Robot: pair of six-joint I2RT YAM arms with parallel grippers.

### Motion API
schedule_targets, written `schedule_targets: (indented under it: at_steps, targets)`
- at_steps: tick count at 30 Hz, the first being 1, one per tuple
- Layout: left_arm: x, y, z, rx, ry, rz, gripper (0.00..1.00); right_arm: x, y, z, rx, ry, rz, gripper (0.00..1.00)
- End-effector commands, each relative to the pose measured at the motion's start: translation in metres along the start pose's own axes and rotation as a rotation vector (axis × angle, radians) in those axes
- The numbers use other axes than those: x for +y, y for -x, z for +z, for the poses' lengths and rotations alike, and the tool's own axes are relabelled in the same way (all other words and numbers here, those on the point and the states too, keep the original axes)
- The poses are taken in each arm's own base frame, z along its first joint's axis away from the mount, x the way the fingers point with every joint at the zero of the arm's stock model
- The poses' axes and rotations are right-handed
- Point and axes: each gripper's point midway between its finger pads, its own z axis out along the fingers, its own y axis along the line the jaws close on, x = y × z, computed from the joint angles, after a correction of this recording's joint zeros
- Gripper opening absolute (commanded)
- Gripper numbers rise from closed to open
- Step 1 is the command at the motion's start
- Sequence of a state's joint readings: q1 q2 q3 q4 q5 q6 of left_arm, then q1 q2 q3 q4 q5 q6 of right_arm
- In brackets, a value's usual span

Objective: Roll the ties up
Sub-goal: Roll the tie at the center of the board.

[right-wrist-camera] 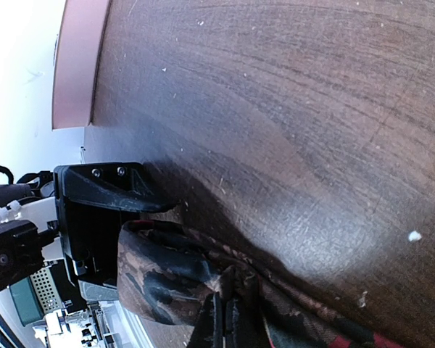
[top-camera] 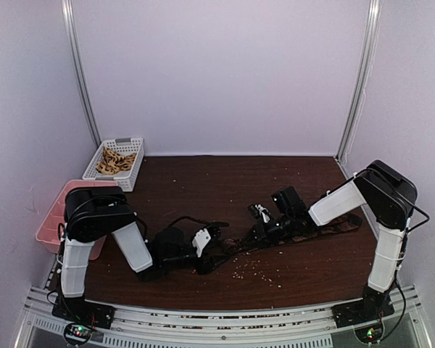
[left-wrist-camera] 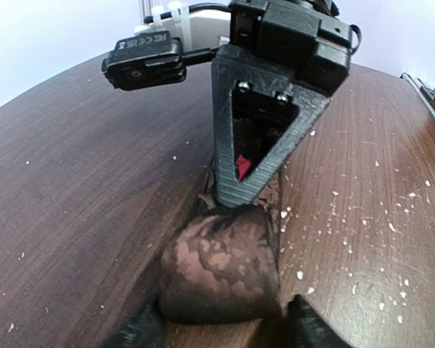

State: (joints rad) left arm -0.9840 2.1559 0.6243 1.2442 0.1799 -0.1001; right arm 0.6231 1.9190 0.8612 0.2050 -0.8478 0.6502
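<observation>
A patterned brown tie [left-wrist-camera: 221, 270], rolled into a plump coil, is seen near the middle of the dark wooden table [left-wrist-camera: 80, 181], its unrolled length trailing off to the right. The coil is flanked by the left gripper [left-wrist-camera: 221, 335], whose jaws are held apart, one fingertip on each side. The right gripper [left-wrist-camera: 230, 199] is pressed down into the far side of the roll, its jaws drawn together and pinched on the fabric. Small white print is carried on the right arm's wrist camera [left-wrist-camera: 145, 61], but it cannot be read. Pale crumbs [top-camera: 255, 272] are scattered across the near right of the table. More ties [top-camera: 117, 160] are heaped in a white basket [top-camera: 110, 179] at the far left corner, with a pink bin [top-camera: 52, 217] set just nearer.
</observation>
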Motion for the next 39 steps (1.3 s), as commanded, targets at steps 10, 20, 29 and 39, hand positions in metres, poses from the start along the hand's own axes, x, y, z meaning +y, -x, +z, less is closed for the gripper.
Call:
schedule_targets:
  at_steps: [10, 20, 29, 39]
  targets:
    - [-0.015, 0.043, 0.034, -0.089, -0.116, -0.023, 0.38, -0.050, -0.023, 0.006, 0.037, -0.190, 0.092, 0.00]
    - [-0.015, 0.004, 0.067, 0.028, -0.148, -0.037, 0.37, -0.047, -0.022, 0.007, 0.035, -0.185, 0.088, 0.00]
    - [-0.014, -0.041, 0.056, 0.162, -0.137, -0.025, 0.42, -0.045, -0.021, 0.008, 0.035, -0.180, 0.092, 0.00]
    - [0.001, -0.047, 0.058, 0.280, -0.070, -0.009, 0.39, -0.037, -0.029, 0.010, 0.039, -0.155, 0.095, 0.00]
